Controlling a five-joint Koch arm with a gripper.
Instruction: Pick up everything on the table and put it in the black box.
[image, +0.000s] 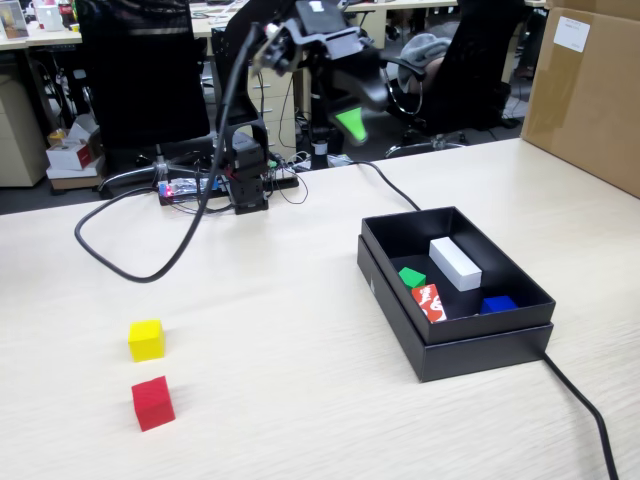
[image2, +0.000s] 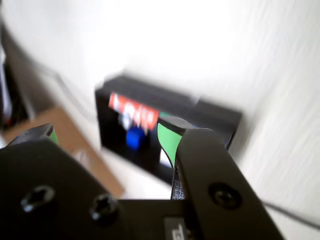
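In the fixed view, your tool (image: 352, 118) hangs high above the bench (image: 300, 330), behind the black box (image: 455, 290), its green-lined jaws carrying nothing. The green cube (image: 411, 277) already lies in the box, beside a long white block (image: 455, 263), a red block with white print (image: 429, 301) and a small blue block (image: 498, 304). Two cubes remain out on the bench, well apart from the box, toward the left of this view: the yellow cube (image: 146, 340) and, just in front of it, the red cube (image: 153, 402), near each other but not touching. Both are plain, matte, sharp-edged and of equal size. You can expect them to be light and rigid, with flat faces that should not slip much against the jaw pads. Take either one across two opposite side faces, square to the jaws, so it does not twist out.

In the wrist view, blurred as it is, the jaws stand apart with clear space between them and nothing held. Beyond them you see the black box (image2: 165, 130) from above, with the red printed block and the blue block inside. Neither remaining cube shows here.
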